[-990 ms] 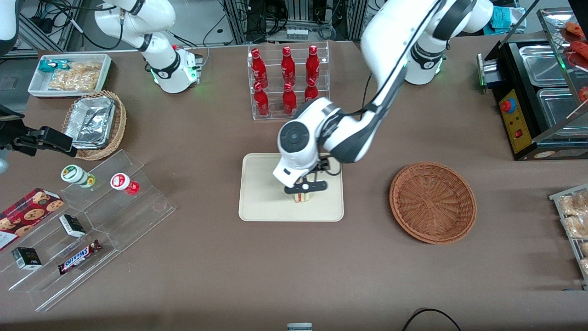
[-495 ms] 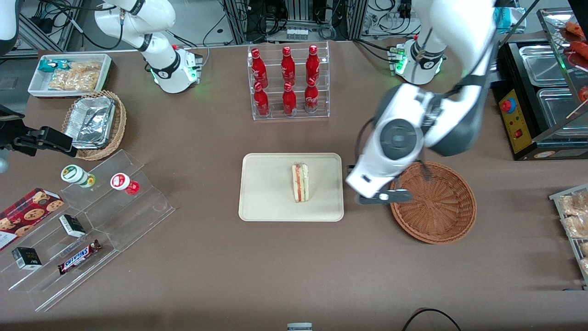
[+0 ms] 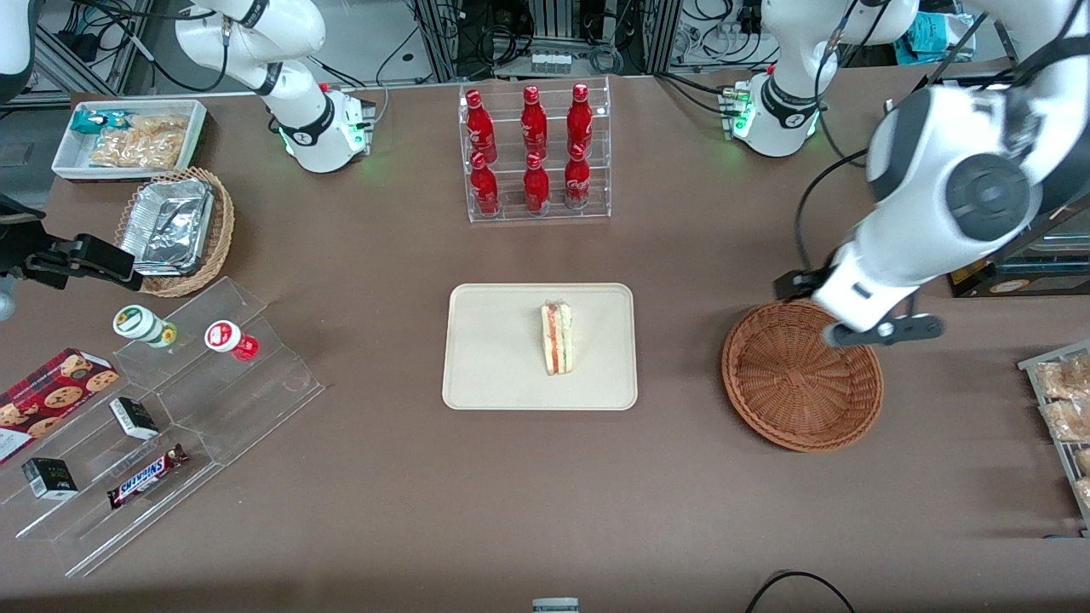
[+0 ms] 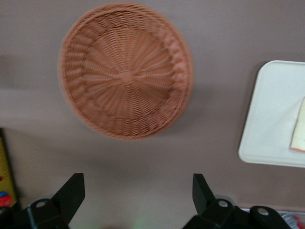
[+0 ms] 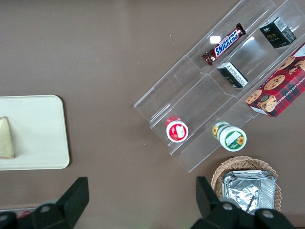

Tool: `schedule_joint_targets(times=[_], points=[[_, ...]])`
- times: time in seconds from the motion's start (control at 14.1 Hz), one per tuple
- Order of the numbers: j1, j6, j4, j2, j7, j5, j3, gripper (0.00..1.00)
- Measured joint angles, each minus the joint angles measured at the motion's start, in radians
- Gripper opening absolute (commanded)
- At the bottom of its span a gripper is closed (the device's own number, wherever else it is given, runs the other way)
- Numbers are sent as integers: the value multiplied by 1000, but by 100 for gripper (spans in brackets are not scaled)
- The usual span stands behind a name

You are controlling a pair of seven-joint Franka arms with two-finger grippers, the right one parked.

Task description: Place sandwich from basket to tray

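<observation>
Wicker, reddish-brown — basket [image 3: 800, 375], nothing in it, on the table [image 3: 383, 511] toward my end. Cream tray [image 3: 494, 349] mid-table, carrying the sandwich [image 3: 557, 338], cut edge up. My claw [image 3: 884, 330] — fingers [image 4: 71, 193] spread, holding nothing — hangs above the basket's rim, well apart from the tray.

Robotics lab dressed as a snack counter, probably. Aluminium framing [image 3: 545, 34] and loose cables above the brown table [image 3: 383, 477]. At the table's back edge, an acrylic rack of red bottles [image 3: 535, 153]; toward the parked arm's end from it, stepped acrylic shelves [image 3: 170, 426] with a Snickers bar [image 3: 146, 475]; toward the working arm's end, a food warmer [image 3: 1005, 170].
</observation>
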Motion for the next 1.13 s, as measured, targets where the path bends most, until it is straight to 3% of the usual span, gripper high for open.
schedule_joint_targets(times=[0.35, 1.13], points=[[103, -37, -7, -86, 128, 0, 1, 100], [135, -86, 58, -145, 133, -4, 1, 100]])
